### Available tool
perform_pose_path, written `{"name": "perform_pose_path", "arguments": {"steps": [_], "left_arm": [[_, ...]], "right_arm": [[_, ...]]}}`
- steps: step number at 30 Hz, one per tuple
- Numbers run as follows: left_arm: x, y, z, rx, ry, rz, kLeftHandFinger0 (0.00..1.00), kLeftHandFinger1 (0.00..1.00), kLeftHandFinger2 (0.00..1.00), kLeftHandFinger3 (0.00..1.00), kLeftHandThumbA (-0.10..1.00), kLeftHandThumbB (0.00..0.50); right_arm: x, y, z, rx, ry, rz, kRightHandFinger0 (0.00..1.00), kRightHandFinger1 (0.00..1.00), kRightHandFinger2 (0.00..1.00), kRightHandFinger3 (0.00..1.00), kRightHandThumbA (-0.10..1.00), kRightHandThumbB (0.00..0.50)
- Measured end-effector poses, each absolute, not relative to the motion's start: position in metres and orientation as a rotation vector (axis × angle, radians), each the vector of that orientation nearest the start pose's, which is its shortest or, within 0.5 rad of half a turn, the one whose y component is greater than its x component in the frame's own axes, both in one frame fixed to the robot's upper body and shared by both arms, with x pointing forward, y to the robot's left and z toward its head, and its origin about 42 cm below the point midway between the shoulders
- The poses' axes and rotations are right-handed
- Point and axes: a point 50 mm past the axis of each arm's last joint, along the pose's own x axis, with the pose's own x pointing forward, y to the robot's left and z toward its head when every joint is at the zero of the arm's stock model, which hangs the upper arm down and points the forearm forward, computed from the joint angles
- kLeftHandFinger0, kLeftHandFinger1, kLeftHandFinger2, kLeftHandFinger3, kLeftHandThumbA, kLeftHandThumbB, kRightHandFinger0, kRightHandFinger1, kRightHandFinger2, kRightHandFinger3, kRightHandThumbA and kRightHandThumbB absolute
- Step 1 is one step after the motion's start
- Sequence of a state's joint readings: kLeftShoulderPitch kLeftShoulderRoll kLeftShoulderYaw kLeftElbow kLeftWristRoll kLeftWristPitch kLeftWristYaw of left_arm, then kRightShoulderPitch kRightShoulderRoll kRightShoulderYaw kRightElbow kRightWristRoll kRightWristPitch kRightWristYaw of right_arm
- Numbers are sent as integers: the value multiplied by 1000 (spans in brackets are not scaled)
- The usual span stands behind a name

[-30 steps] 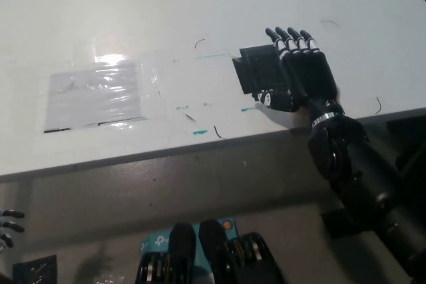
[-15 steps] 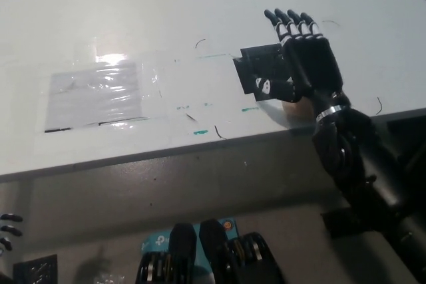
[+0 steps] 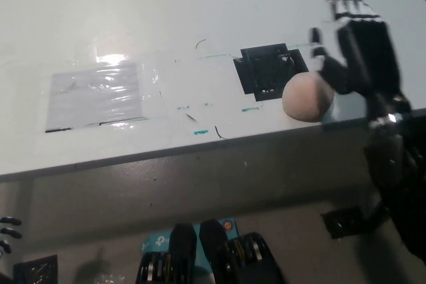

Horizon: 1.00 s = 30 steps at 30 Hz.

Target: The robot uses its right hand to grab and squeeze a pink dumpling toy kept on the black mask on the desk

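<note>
The pink dumpling toy (image 3: 307, 97) lies on the white desk (image 3: 200, 11), at the lower right corner of the black mask (image 3: 269, 70) and near the desk's front edge. My black right hand (image 3: 356, 48) is raised just to the right of the toy, open, with its fingers spread and pointing away from me. Its thumb side is close to the toy's upper right, and nothing is in its grasp. The hand looks blurred. A sliver of my black left hand (image 3: 5, 232) shows at the picture's lower left edge, below the desk.
A glossy clear film (image 3: 100, 94) is stuck on the desk left of the mask, with small green and black pen marks (image 3: 200, 131) between them. The desk's front edge (image 3: 166, 154) runs across the middle of the view.
My right hand, which lay over the mask and covered the toy, has lifted and swung right. The pink toy is uncovered at the mask's corner.
</note>
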<state>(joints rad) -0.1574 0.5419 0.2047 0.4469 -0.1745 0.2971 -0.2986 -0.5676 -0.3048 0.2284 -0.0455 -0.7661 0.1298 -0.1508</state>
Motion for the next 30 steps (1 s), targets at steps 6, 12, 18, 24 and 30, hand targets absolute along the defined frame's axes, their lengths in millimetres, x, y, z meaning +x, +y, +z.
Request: {"name": "perform_pose_path", "arguments": {"steps": [6,12,18,24,30], "left_arm": [[306,468,88,167,513,80,30,244,375,383,1000,500],[306,468,87,168,514,79,10,221,346,383,1000,500],[306,468,88,166,513,80,22,228,364,397,1000,489],[306,467,86,163,516,80,3,211,344,403,1000,500],[306,467,86,162,517,80,4,214,347,385,1000,500]], "right_arm": [[396,-242,262,-908,-510,-220,100,167,356,589,-98,158],[379,-255,189,-709,-276,-227,81,153,329,589,-100,168],[367,-260,156,-512,-152,-265,48,215,501,623,-89,131],[367,-267,143,-329,-69,-313,0,173,382,651,-68,139],[368,-273,137,-182,-18,-315,29,177,372,632,-94,134]]}}
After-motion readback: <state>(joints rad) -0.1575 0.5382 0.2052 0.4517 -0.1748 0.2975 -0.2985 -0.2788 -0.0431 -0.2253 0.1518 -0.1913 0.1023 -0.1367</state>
